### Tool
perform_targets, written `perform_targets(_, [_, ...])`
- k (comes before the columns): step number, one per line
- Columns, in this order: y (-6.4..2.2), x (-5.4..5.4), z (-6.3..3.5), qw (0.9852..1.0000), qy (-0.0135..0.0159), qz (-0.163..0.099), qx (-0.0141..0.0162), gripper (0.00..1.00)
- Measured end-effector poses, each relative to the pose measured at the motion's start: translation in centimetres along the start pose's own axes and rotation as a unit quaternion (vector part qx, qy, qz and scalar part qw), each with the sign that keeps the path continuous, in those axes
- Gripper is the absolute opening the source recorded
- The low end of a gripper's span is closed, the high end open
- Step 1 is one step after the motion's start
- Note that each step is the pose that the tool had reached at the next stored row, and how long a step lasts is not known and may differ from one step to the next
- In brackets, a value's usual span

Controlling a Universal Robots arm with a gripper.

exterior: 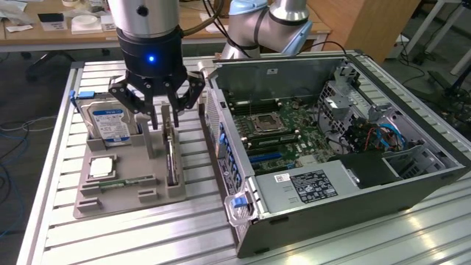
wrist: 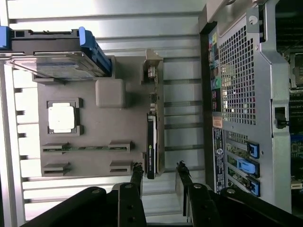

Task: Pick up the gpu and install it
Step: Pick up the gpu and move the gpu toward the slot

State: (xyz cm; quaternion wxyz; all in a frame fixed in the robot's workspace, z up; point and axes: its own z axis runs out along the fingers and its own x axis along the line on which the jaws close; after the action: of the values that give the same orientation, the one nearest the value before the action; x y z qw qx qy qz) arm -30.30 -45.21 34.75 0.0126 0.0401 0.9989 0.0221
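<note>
With its jaws open, the black gripper [exterior: 160, 113] hovers seemingly off-centre over the upright green-and-black gpu card [exterior: 171, 157], which stands along the grey plastic tray's [exterior: 121, 190] edge nearest the silver computer case [exterior: 353, 190], so one finger could strike the card's top.

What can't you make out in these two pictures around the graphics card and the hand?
- Exterior view: the gpu stands on edge in its tray, faces hidden; the hand covers its far end.
- Wrist view: the print on the gpu's edge is too small to read.
- Wrist view: the computer case is cut off by the picture's edge, its inside mostly out of sight.
</note>
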Motion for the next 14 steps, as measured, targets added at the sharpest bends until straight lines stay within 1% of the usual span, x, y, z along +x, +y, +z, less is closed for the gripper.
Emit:
perform_targets(4, [0.0, 0.0, 0.04, 1.0, 0.0, 0.0, 0.0, 0.42])
perform_targets(10, [-0.05, 0.0, 1.05, 1.0, 0.0, 0.0, 0.0, 0.42])
perform_targets(14, [-0.05, 0.0, 1.17, 1.0, 0.0, 0.0, 0.0001, 0.42])
